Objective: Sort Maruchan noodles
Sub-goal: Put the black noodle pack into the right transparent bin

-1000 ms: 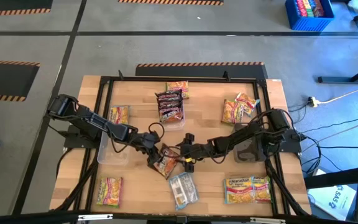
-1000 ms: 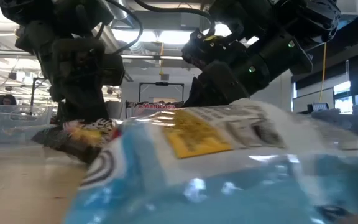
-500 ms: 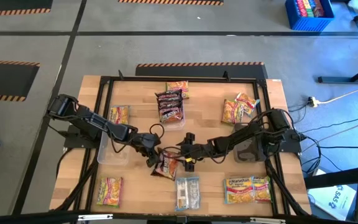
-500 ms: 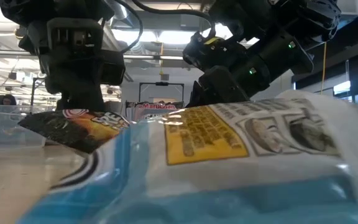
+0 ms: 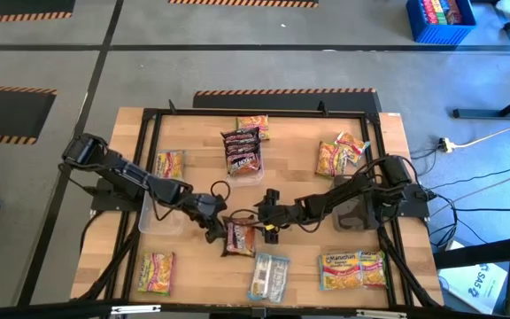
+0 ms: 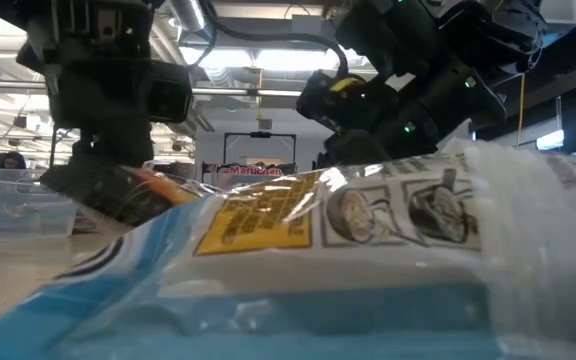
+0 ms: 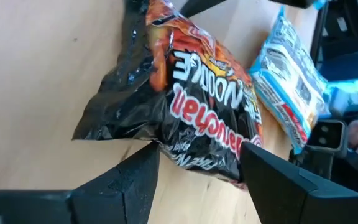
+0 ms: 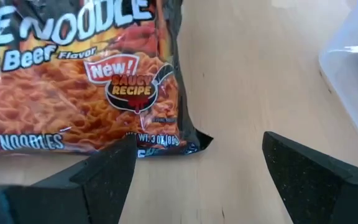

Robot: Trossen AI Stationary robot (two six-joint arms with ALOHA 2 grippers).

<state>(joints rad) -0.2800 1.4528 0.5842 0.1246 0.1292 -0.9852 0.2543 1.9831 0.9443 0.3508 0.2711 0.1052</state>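
Since a second ago, the dark packet (image 5: 239, 237) has shifted from a tilted lie to a squarer one, and the blue packet (image 5: 266, 276) just below it has turned more upright. Left pincer (image 5: 215, 232) sits at the dark packet's left edge, its fingers (image 7: 135, 180) apart and straddling the wrapper's end; whether they pinch it I cannot tell. Right pincer (image 5: 266, 225) stands wide at the packet's right edge, near it but not holding.

That packet is black and glossy with orange-red noodle art, white lettering and a round "New! Saucy Recipe" badge (image 8: 128, 84). It lies crumpled at the middle of the worktop (image 5: 193, 266). Beyond it, toward the far edge, lie more dark packets (image 5: 243, 151) stacked together. Yellow-pink packets (image 5: 352, 269) lie to its lower right, a yellow-green one (image 5: 155, 271) to its lower left.
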